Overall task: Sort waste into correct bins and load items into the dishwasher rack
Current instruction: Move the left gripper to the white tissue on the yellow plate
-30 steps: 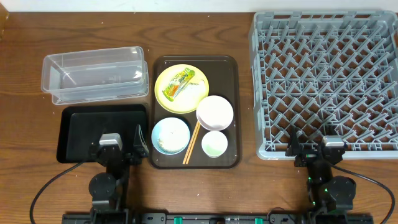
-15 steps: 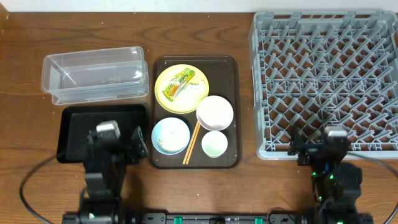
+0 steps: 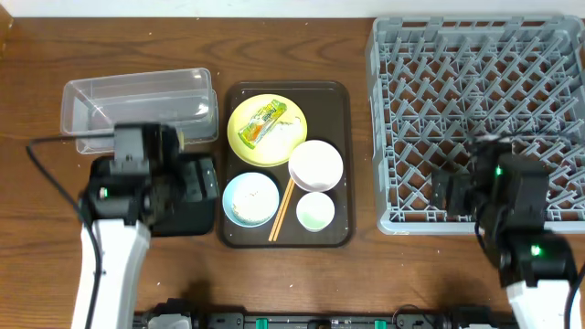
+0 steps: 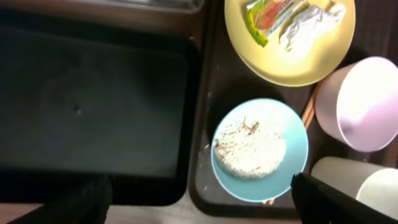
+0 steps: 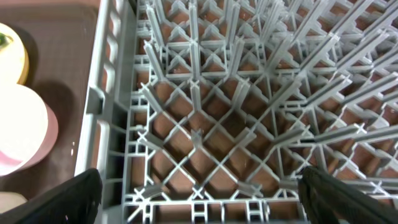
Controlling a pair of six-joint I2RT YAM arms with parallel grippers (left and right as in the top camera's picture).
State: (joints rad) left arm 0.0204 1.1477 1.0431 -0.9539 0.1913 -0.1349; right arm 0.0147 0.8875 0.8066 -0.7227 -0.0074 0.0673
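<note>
The round yellow plate (image 3: 243,139) holds the green-and-yellow wrapper (image 3: 265,122) on the brown tray. The light blue bowl (image 3: 250,199) holds the heap of rice (image 4: 250,149). The white bowl (image 3: 315,164), pale cup (image 3: 315,212) and chopsticks (image 3: 281,210) sit beside it. My left gripper (image 3: 192,183) is open and empty above the black tray (image 3: 196,221), left of the blue bowl; its dark fingers (image 4: 87,200) frame the left wrist view. My right gripper (image 3: 452,194) is open and empty above the grey rack's (image 3: 475,91) front left corner (image 5: 118,124).
The clear tub (image 3: 137,110) stands behind the black tray. The brown serving tray (image 3: 338,119) lies between the bins and the rack. Bare wooden table runs along the front edge and in the narrow gaps between them.
Both arms have lifted from the table's front edge and moved away from it: the left over the black tray, the right over the rack's front edge. No object moved.
</note>
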